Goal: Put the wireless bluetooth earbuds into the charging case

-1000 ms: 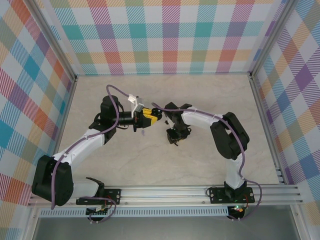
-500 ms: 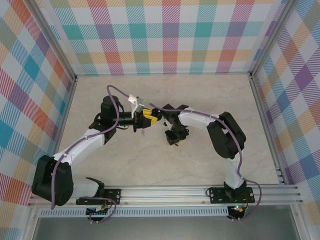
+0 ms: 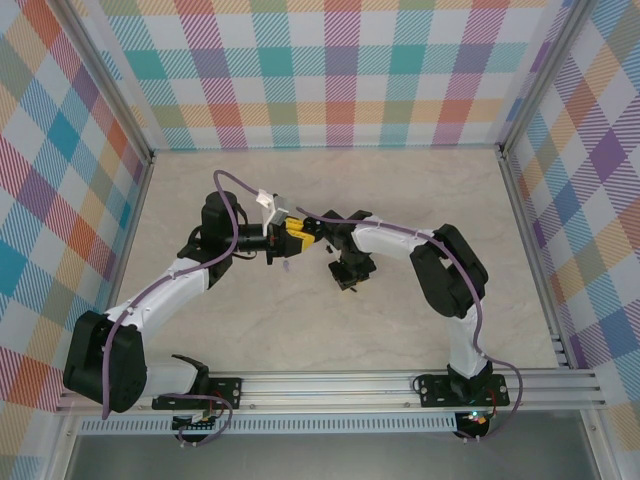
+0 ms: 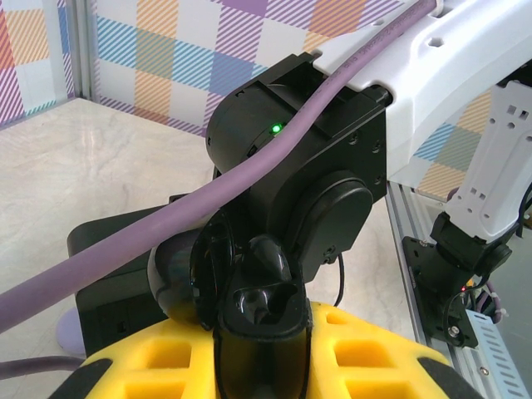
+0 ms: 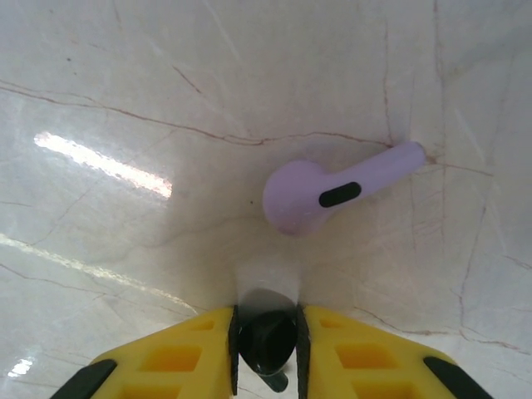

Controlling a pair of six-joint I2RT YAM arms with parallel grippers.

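Black earbud [image 5: 268, 339]: pinched between the narrow jaws of the right gripper [image 5: 266, 326], over the table [image 5: 125, 83]. Lilac earbud [image 5: 332, 195]: lying flat on the table, at 1 o'clock from the black one, apart. Case [image 4: 262, 306]: black, clamped in the left gripper [image 4: 262, 353].

Left pincer [image 4: 263, 370] gripping black case [image 4: 259, 312], purple cable [image 4: 249, 170]
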